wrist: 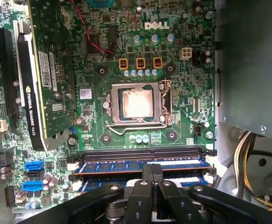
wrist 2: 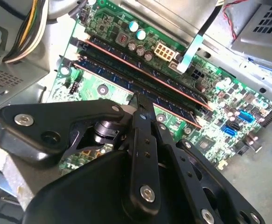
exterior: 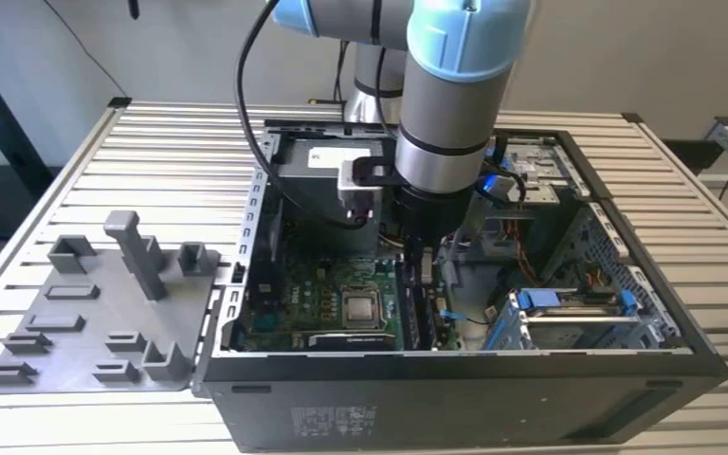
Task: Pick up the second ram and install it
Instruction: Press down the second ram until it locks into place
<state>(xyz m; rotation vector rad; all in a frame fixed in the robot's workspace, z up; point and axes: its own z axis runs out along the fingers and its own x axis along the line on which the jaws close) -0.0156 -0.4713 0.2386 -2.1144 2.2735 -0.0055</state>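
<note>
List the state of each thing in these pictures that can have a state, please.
Black computer case: lying on its side, side panel off, inside exposed.
Silver processor in its socket: bare, no cooler over it.
Long black memory slots: one empty, the next holding a stick with blue chips.
Green graphics card: seated upright in its slot.
Black gripper: lowered over the memory slots.
Grey plastic parts holder: lying beside the case.
</note>
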